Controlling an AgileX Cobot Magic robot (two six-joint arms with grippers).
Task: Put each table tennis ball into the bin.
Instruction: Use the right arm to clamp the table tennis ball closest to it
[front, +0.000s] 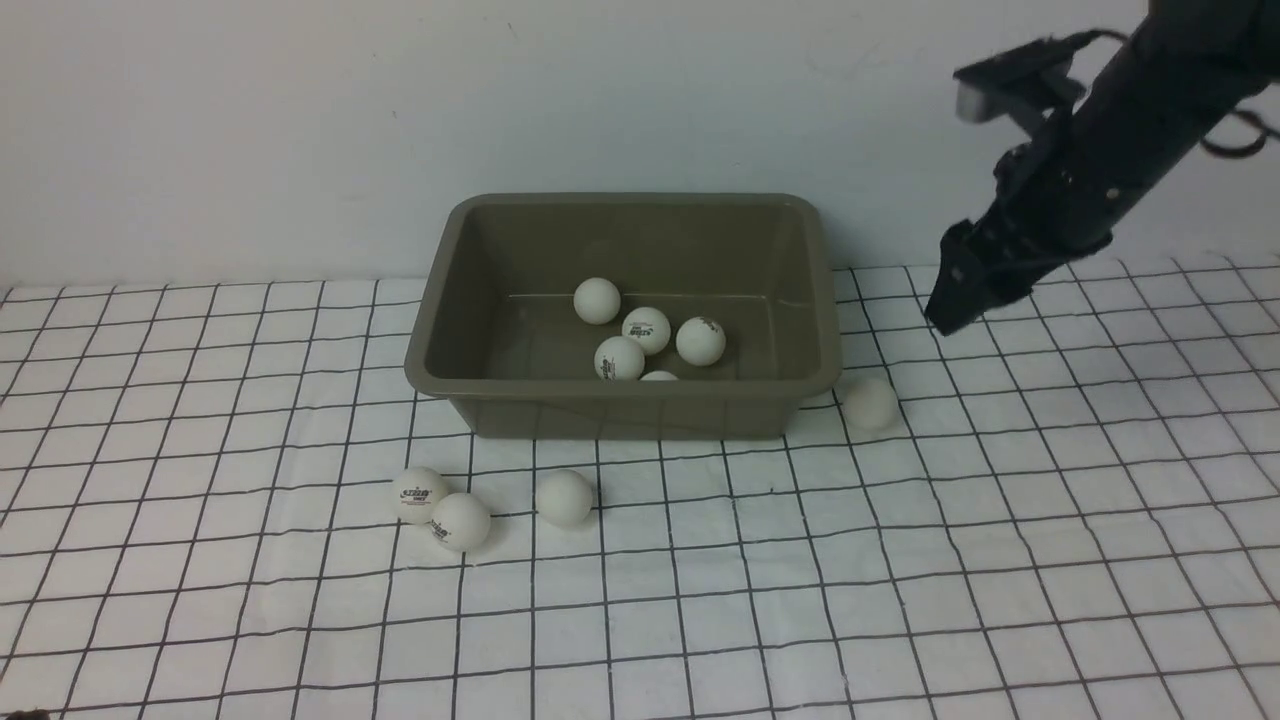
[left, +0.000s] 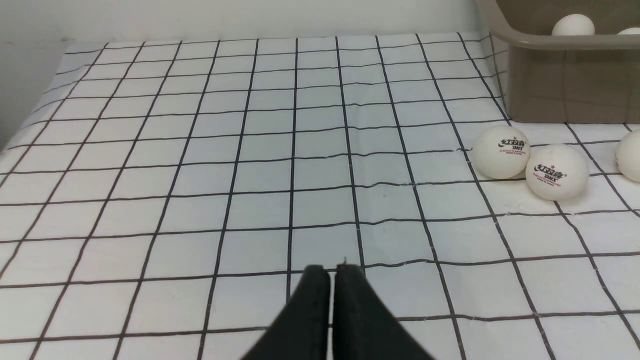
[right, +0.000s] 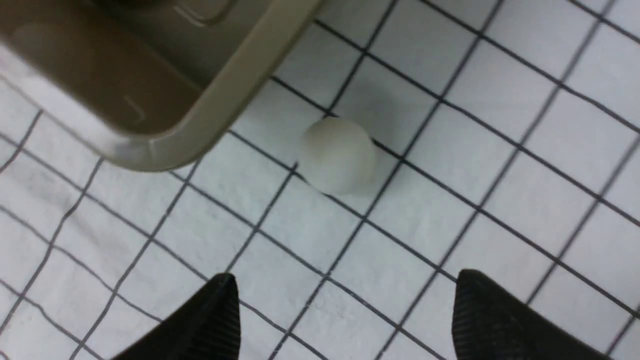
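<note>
The olive-grey bin (front: 620, 412) stands mid-table with several table tennis balls inside, one of them (front: 597, 300) at the back. Three balls lie in front of its left part: two touching (front: 420, 495) (front: 461, 521) and one (front: 565, 498) alone. Another ball (front: 870, 403) lies by the bin's front right corner. My right gripper (front: 945, 315) hangs above and right of that ball. In the right wrist view it (right: 346, 277) is open and empty, with the ball (right: 337, 155) ahead beside the bin's corner (right: 240, 85). My left gripper (left: 332, 270) is shut and empty, low over the cloth, left of the logo balls (left: 501, 151) (left: 557, 171).
A white cloth with a black grid (front: 900, 560) covers the table, and a pale wall stands close behind the bin. In the left wrist view the bin's outer wall (left: 550, 85) rises behind the balls, and the table's left edge meets the wall.
</note>
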